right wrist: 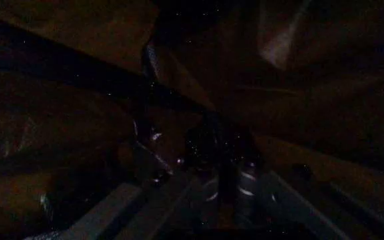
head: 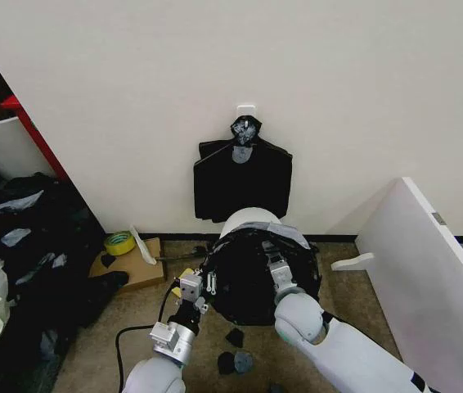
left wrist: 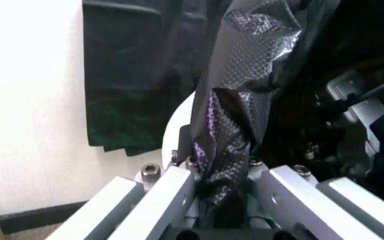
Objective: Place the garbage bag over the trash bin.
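The trash bin [head: 252, 219] is a round white bucket standing against the wall, with its far rim showing. The garbage bag [head: 248, 282], black and crinkly, is draped over the bin's near side and mouth. My left gripper [head: 200, 286] is at the bag's left edge. In the left wrist view it [left wrist: 224, 172] is shut on a twisted fold of the garbage bag [left wrist: 245, 75], with the white bin rim [left wrist: 177, 122] just behind. My right gripper [head: 278, 273] is at the bag's right side. The right wrist view is dark under the film, and a fold of the garbage bag [right wrist: 222, 170] runs between the jaws.
A flat black bundle [head: 244, 178] hangs from a wall hook above the bin. A white board [head: 428, 262] leans at the right. On the left lie cardboard with a yellow tape roll [head: 119, 242] and a dark heap [head: 27, 270]. Small black scraps [head: 235, 360] lie on the floor.
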